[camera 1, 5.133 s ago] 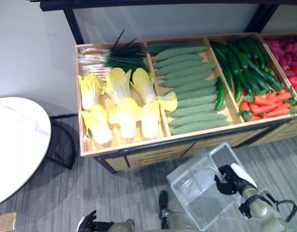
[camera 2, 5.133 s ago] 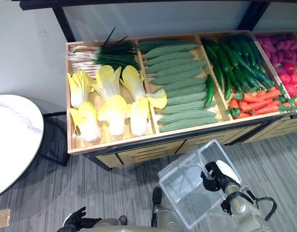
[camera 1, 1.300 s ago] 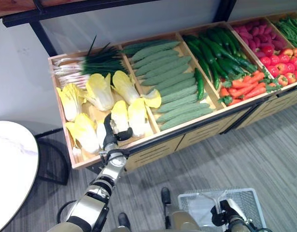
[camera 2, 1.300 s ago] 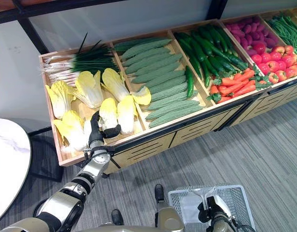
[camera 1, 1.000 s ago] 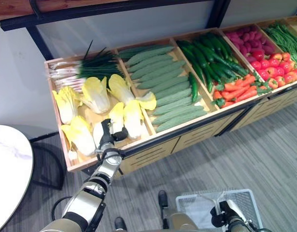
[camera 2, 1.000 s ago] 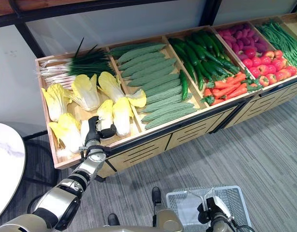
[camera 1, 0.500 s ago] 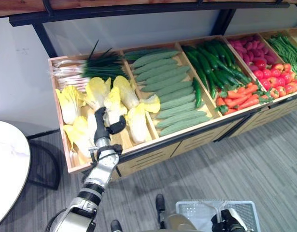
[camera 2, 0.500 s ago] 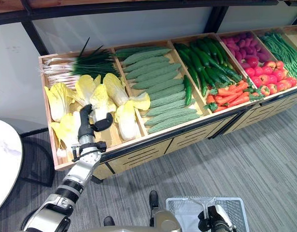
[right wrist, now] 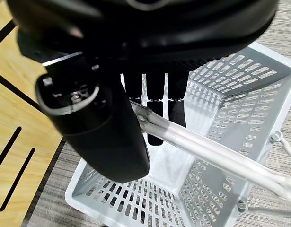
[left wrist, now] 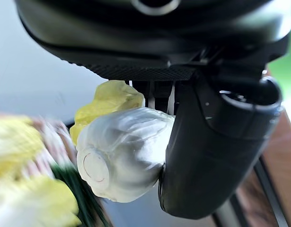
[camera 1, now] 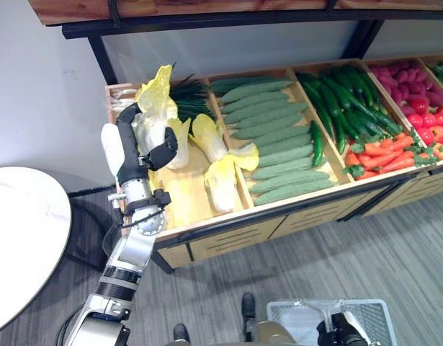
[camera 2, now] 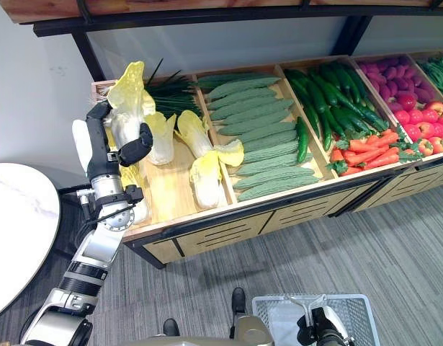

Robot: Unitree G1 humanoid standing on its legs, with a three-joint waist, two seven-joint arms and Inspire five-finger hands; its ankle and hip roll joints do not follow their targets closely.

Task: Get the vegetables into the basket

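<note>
The left hand point(camera 1: 138, 155) was raised above the left end of the long wooden produce display stand point(camera 1: 228, 229), with its fingers and thumb curled round a pale yellow-and-white napa cabbage head point(camera 1: 155, 101). The cabbage was lifted clear of the stand, its leafy yellow tip pointing upward and its white stem end downward. The left wrist view showed the round white cut base of the cabbage point(left wrist: 119, 153) facing away from the dark thumb.

In the leftmost compartment, other yellow napa cabbage heads point(camera 1: 220, 180) lay on the wooden floor, with a bunch of green scallions point(camera 1: 189, 92) at the back. The next compartment held rows of pale green bitter gourds point(camera 1: 271, 133). Further along lay dark green cucumbers point(camera 1: 343, 90) with orange carrots point(camera 1: 387, 157) in front of them, then red and purple vegetables point(camera 1: 415, 86).

The right hand point(right wrist: 112, 123) was well above the grey floor, its fingers curled round the clear handle point(right wrist: 207, 153) of a white perforated plastic shopping basket point(right wrist: 240, 94). The basket point(camera 2: 279, 317) hung well apart from the stand, and no vegetable could be seen inside it.

A round white marble-patterned table point(camera 1: 23, 238) stood beside the stand's left end.
</note>
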